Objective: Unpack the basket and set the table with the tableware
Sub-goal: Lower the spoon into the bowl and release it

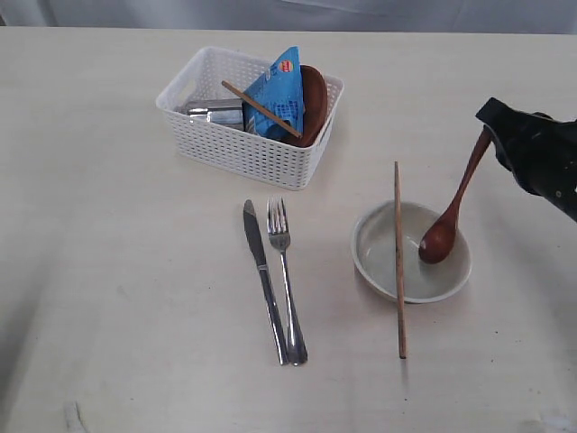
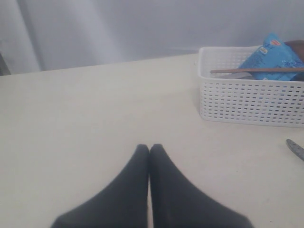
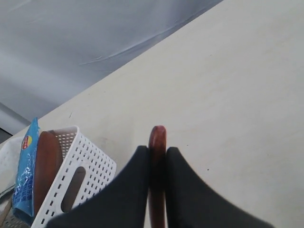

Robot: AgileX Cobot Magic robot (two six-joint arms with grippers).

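The white lattice basket (image 1: 250,117) stands at the back of the pale table (image 1: 126,298); in it are a steel cup (image 1: 216,112), a brown plate (image 1: 315,102), one chopstick (image 1: 261,109) and a blue packet. A steel knife (image 1: 263,278) and fork (image 1: 286,275) lie side by side in front of it. A second chopstick (image 1: 398,257) rests across the cream bowl (image 1: 410,251). My right gripper (image 3: 158,151) is shut on the handle of the reddish-brown wooden spoon (image 1: 448,221), whose head sits in the bowl. My left gripper (image 2: 149,148) is shut and empty, out of the exterior view.
The blue snack packet (image 1: 280,93) leans upright in the basket against the plate. In the left wrist view the basket (image 2: 249,97) lies off to one side with the knife's tip (image 2: 295,148) near it. A grey backdrop runs behind the table's far edge.
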